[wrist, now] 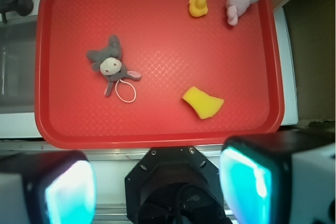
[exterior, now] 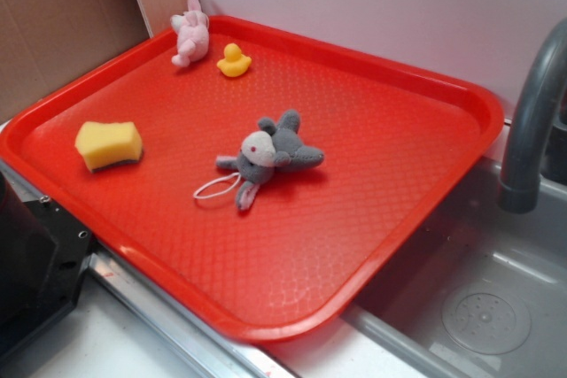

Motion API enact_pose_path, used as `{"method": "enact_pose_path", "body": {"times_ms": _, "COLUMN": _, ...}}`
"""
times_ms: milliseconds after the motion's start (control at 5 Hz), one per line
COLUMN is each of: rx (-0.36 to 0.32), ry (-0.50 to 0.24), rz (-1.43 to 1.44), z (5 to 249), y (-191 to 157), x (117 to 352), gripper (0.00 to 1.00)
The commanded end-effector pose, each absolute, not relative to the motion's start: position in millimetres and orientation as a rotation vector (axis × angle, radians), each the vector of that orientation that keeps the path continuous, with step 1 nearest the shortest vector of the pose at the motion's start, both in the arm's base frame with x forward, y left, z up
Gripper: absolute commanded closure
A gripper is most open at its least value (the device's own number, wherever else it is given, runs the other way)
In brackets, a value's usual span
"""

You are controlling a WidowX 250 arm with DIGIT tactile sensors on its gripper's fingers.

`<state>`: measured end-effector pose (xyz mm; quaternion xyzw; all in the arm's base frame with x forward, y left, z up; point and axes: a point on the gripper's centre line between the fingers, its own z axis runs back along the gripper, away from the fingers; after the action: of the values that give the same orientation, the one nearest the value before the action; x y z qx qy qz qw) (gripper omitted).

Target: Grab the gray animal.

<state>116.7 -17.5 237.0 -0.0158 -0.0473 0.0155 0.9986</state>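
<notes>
**Q:** Red plastic fills most of both views. What is it?

**A:** A shallow red tray [exterior: 416,219] with a raised rim and a fine diamond texture. It rests on a pale counter [exterior: 80,347] and partly overhangs a gray sink [exterior: 496,307]. A dark gray faucet [exterior: 532,121] curves up at the sink's far side.

**Q:** Where is the gripper?

**A:** Seen from the wrist camera, the gripper [wrist: 157,187] hangs over the counter just outside the tray's near edge. Its two fingers [wrist: 63,187], each with a glowing teal pad, stand spread wide apart with nothing between them. It touches no object.

**Q:** Which item is the gray animal?

**A:** The gray animal [exterior: 270,155] lies flat near the middle of the tray, pale face up, limbs and ears splayed. In the wrist view it sits in the left half of the tray [wrist: 109,65]. A thin white loop [exterior: 215,188] of string lies on the tray, touching the toy beside one of its floppy limbs. It is well apart from every other item.

**Q:** What else lies on the tray?

**A:** A yellow sponge [exterior: 108,144] with a dark underside rests toward one side, alone. A pink bunny [exterior: 190,33] leans against the rim in the far corner. A yellow duck [exterior: 234,61], the smallest item, stands just beside the bunny without touching it.
</notes>
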Motion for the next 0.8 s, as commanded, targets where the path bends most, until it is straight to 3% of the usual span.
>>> {"method": "enact_pose_path", "body": {"times_ms": 0, "rx": -0.032, "ry": -0.095, "rz": 0.031, "z": 237.0, "y": -17.5, "x": 116.7, "gripper": 0.00}}
{"method": "enact_pose_path", "body": {"times_ms": 200, "rx": -0.046, "ry": -0.085, "rz": -0.030, "z": 190.0, "y": -48.1, "x": 148.5, "gripper": 0.00}}
{"method": "enact_pose_path", "body": {"times_ms": 400, "rx": -0.052, "ry": -0.054, "rz": -0.124, "z": 160.9, "y": -79.2, "x": 176.3, "gripper": 0.00}}
{"method": "enact_pose_path", "body": {"times_ms": 600, "rx": -0.036, "ry": -0.114, "rz": -0.139, "z": 137.7, "y": -86.0, "x": 197.6, "gripper": 0.00}}
